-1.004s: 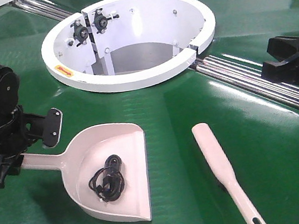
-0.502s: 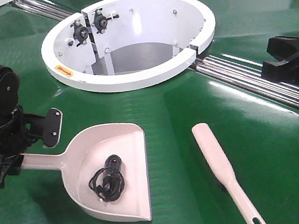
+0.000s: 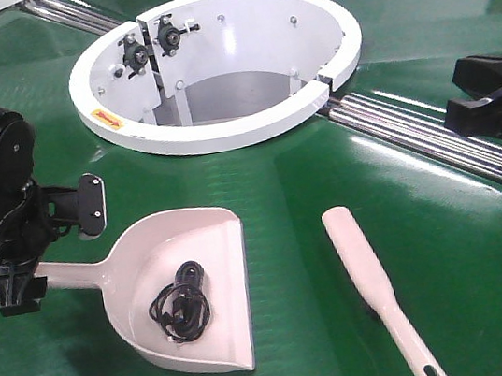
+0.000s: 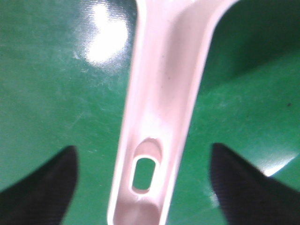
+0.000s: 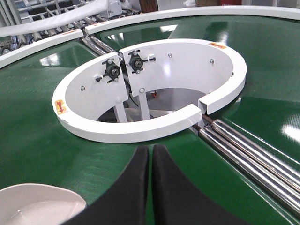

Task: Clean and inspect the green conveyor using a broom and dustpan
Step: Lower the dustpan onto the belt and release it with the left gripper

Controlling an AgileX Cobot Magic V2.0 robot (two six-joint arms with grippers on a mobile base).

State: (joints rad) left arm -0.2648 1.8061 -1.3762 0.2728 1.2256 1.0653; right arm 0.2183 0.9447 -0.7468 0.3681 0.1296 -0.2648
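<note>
Left gripper (image 4: 146, 192) hangs low over the tail of the dustpan's handle (image 4: 164, 93), open wide. Its two dark fingertips stand on either side of the pink bar, clear of it and holding nothing.

The dustpan (image 3: 206, 251) lies flat on the green conveyor (image 3: 289, 192), in front of the white ring hub (image 3: 224, 135). A small black coiled cord (image 3: 182, 310) rests in its scoop. The broom (image 3: 361, 257) lies on the belt to its right, apart from it and untouched.

The right gripper (image 5: 151, 187) hovers near the silver rollers (image 3: 434, 146), its fingers pressed together and empty.

The step in hand looks like letting go of the dustpan. The next move likely calls for the left gripper to rise away from the handle, still empty. The pan should then stay lying on the conveyor with the cord in it.
</note>
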